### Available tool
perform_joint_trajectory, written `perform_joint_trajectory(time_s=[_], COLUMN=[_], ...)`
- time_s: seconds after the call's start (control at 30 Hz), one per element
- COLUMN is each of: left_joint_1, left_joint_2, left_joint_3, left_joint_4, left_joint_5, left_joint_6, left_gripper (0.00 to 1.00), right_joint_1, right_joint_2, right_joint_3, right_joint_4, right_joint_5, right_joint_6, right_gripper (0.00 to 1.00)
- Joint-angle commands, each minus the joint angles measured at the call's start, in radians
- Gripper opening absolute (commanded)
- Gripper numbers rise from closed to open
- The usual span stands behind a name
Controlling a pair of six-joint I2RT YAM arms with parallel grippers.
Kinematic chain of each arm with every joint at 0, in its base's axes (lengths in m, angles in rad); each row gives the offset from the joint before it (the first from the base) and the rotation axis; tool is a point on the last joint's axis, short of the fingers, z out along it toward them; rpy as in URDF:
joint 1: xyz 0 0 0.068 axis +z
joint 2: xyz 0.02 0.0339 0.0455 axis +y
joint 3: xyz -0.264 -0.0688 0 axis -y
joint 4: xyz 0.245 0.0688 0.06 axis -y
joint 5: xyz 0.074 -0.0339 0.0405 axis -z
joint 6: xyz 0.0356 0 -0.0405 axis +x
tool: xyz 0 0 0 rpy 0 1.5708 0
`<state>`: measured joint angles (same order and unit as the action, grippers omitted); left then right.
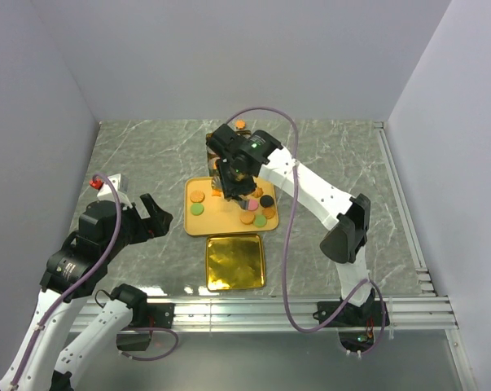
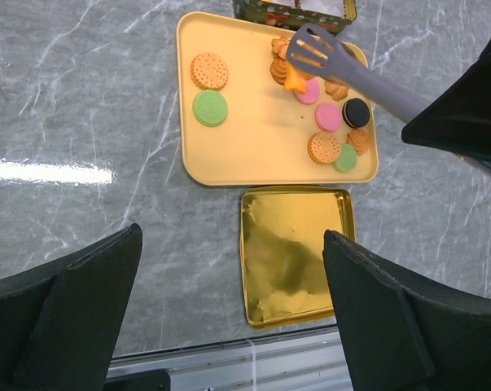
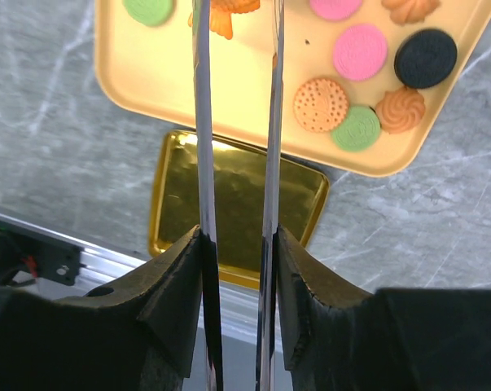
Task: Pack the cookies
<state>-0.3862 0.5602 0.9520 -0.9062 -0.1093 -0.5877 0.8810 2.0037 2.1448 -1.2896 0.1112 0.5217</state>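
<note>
Your right fingers (image 3: 176, 285) clamped on grey tongs (image 2: 367, 81) above the cookies (image 2: 210, 71), yellow tray (image 2: 253, 138), your left fingers (image 2: 74, 301) spread wide over the marble surface (image 2: 82, 122), gold tin (image 2: 294, 252) just beside the tray.

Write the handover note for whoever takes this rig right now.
Left gripper: open, empty, hovering over the table left of the yellow tray.
Right gripper: shut on the grey tongs, slotted tips over an orange cookie at the tray's far side.
Other cookies, such as the green one, lie loose on the tray.
Gold lid lies empty on the tray's near side; the patterned tin stands beyond it, some orange cookies inside.
Done: some orange cookies packed. Left: pack all the tray's cookies.
</note>
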Motion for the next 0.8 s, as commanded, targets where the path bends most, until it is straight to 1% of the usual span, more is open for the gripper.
perform_joint_trajectory(time_s=[0.0,0.23,0.5,0.63,0.77], left_joint_1=[0.004,0.004,0.004,0.004,0.004], left_joint_2=[0.009,0.026,0.033,0.069,0.092], left_joint_3=[0.001,0.002,0.002,0.005,0.004], left_joint_4=[0.015,0.013,0.006,-0.008,-0.01], left_joint_5=[0.005,-0.001,-0.013,-0.043,-0.038], left_joint_6=[0.008,0.005,-0.004,-0.018,-0.018], left_gripper=[0.99,0.99,0.99,0.99,0.99], right_joint_1=[-0.022,-0.106,-0.201,-0.246,-0.284], right_joint_2=[0.009,0.038,0.041,0.063,0.069], right_joint_3=[0.069,0.19,0.221,0.265,0.265], right_joint_4=[-0.016,-0.02,0.016,0.012,0.027], right_joint_5=[0.002,-0.011,-0.034,-0.045,-0.06], right_joint_6=[-0.022,-0.04,-0.063,-0.077,-0.088], right_gripper=[0.36,0.36,0.36,0.37,0.37])
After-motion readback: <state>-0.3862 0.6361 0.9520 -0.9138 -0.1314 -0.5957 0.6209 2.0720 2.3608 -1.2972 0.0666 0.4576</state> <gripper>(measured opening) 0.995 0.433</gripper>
